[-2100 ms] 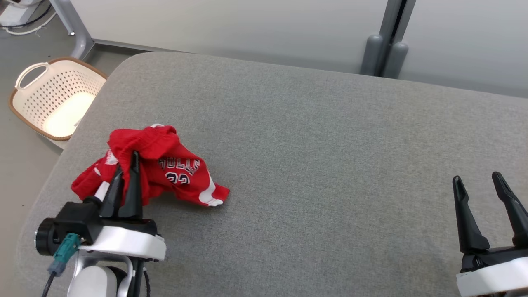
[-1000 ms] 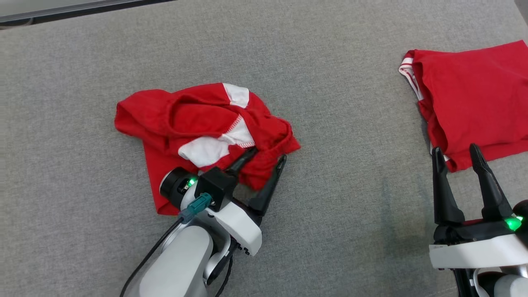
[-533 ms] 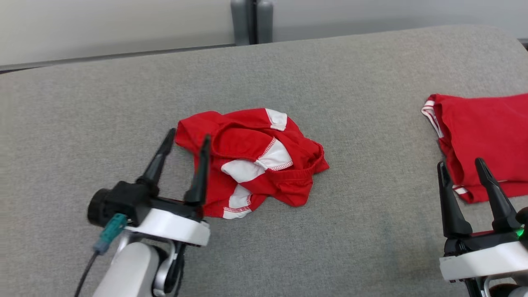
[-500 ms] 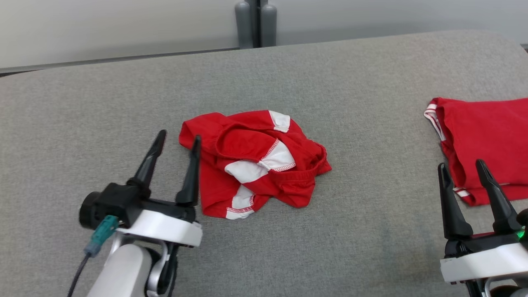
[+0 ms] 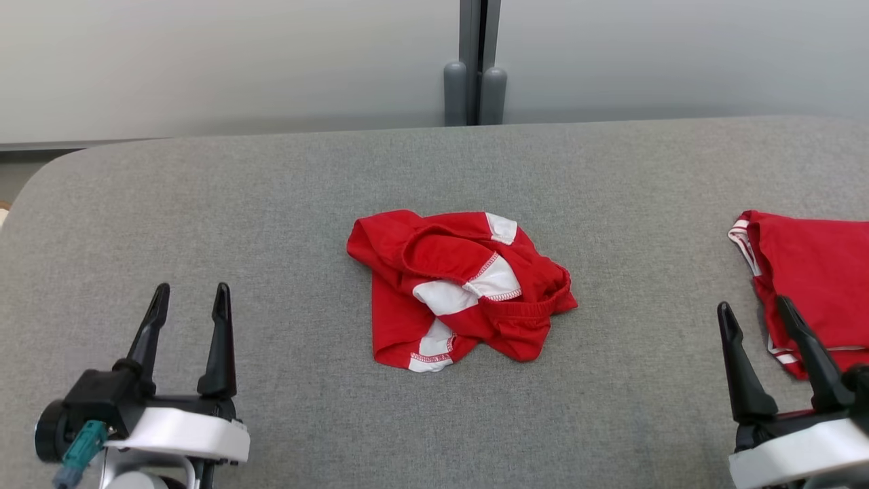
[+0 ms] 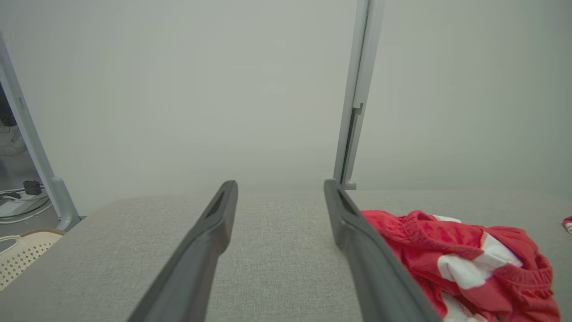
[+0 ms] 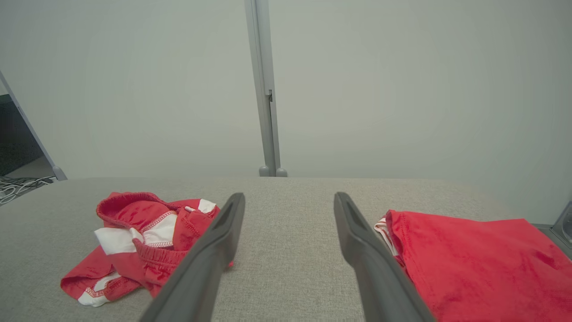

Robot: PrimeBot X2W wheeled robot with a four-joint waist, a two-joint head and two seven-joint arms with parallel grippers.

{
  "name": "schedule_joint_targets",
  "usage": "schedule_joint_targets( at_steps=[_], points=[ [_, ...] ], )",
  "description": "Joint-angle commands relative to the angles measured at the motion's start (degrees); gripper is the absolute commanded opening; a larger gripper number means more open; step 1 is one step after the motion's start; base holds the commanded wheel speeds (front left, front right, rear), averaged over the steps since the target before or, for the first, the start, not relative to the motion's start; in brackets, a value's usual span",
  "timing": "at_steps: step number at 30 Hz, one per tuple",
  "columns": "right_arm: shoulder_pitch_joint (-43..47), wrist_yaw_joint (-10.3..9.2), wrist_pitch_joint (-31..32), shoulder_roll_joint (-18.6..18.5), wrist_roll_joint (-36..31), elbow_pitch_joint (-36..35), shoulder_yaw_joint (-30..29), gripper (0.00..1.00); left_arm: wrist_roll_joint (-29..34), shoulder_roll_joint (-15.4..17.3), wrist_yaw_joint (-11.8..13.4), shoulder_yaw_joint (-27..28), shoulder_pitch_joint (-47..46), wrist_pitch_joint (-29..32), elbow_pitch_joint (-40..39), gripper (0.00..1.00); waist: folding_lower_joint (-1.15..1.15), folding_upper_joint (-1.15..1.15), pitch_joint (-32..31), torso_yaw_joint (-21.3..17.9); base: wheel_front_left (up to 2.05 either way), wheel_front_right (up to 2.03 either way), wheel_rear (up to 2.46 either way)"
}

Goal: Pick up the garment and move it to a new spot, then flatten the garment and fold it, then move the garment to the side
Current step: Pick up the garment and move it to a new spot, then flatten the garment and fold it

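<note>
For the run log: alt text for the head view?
Crumpled red-and-white garment lies centred on a grey table. The left claw and right claw are open at the bottom corners, empty; a flat red garment lies at right.

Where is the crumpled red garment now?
In the head view, the crumpled garment lies centred on the grey table, between the left claw and a folded red garment.

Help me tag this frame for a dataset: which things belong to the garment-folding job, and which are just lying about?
In the job:
- crumpled red garment, in the middle of the grey table
- left gripper, open and empty
- right gripper, open and empty

Lying about:
- second red garment, flat at the right
- white basket on the floor
- partition post behind the table
</note>
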Motion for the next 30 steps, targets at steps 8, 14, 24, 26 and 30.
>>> schedule_joint_targets(
  at_steps=[8, 14, 24, 26, 30],
  points=[
    [4.2, -0.02, 1.0, -0.5, 0.0, 0.5, -0.5, 1.00, 0.4, 0.5, 2.0, -1.0, 5.9, 2.3, -2.9, 1.00, 0.00, 0.00, -4.3, 0.1, 0.00, 0.00, 0.00],
    [5.5, -0.02, 1.5, -1.1, 0.4, 0.2, -0.6, 1.00, 0.2, 0.8, 2.6, -1.5, 8.1, 3.5, -3.7, 1.00, 0.00, 0.00, -5.8, 0.2, 0.00, 0.00, 0.00],
    [5.6, -0.02, 1.4, -0.8, 0.5, -0.1, -0.7, 1.00, 0.3, 0.8, 3.5, -2.2, 8.8, 4.7, -5.5, 1.00, 0.00, 0.00, -5.9, 0.5, 0.00, 0.00, 0.00],
    [5.5, -0.02, 1.3, -0.7, 0.5, -0.1, -0.7, 1.00, 0.3, 0.8, 3.6, -2.3, 8.9, 4.9, -5.9, 1.00, 0.00, 0.00, -5.8, 0.4, 0.00, 0.00, 0.00],
    [5.5, -0.02, 1.3, -0.6, 0.5, -0.1, -0.8, 1.00, 0.4, 0.7, 4.1, -2.5, 9.1, 5.2, -6.5, 1.00, 0.00, 0.00, -5.8, 0.3, 0.00, 0.00, 0.00]
  ],
)
